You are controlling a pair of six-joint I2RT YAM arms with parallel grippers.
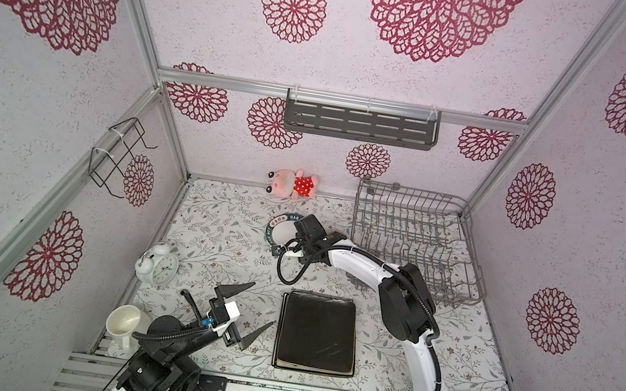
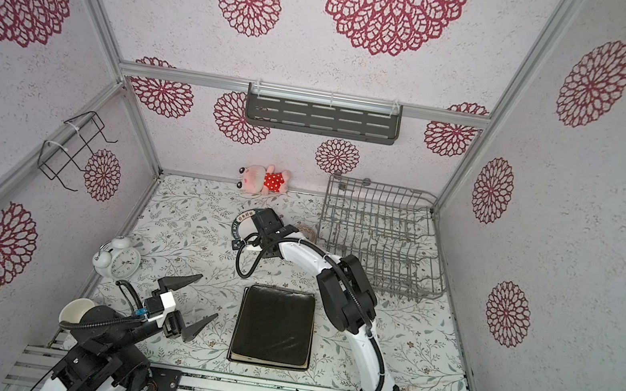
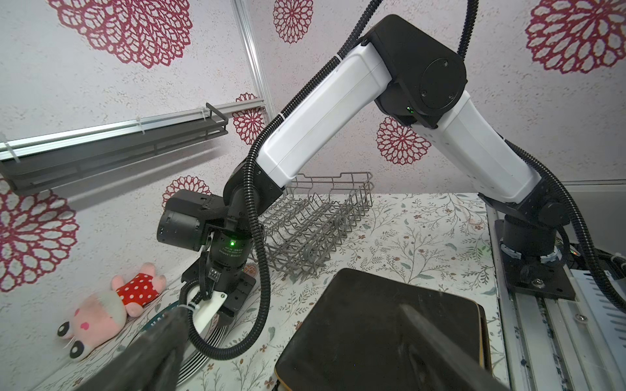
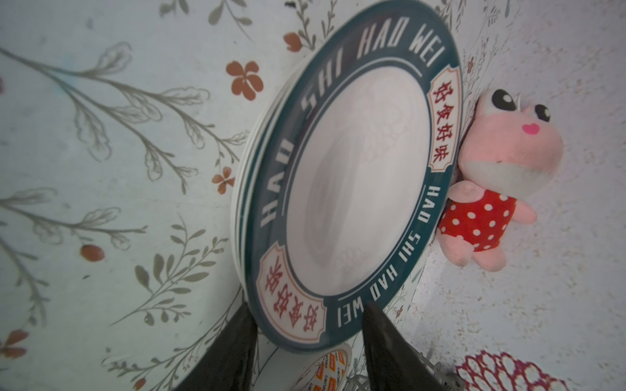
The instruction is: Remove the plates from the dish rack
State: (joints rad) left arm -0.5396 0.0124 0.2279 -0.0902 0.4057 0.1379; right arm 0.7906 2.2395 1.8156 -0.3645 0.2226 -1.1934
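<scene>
The rack (image 1: 411, 203) sits empty at back right, its load apparently sorted by shape: black plates (image 1: 318, 332) stacked front centre, round plates (image 4: 359, 176) piled beside the toy (image 4: 501, 169). The right gripper (image 4: 308, 306), fingers parted astride the top round plate's rim, appears to be setting it down, while the left gripper (image 1: 264, 303) waits with fingers spread wide

My gripper (image 3: 293, 309) stands wide, its two dark fingers (image 3: 152, 348) spread far apart, one of them in front of a stack of black square plates (image 3: 372, 321) on the flowered surface (image 3: 423, 237). Beyond, the other arm (image 3: 321, 111) arches down over round plates (image 3: 198, 364) near a pink plush toy (image 3: 111, 304). The grey dish rack (image 3: 315, 223) sits behind that arm, and a dark shelf (image 3: 101, 159) hangs on the wall.
</scene>
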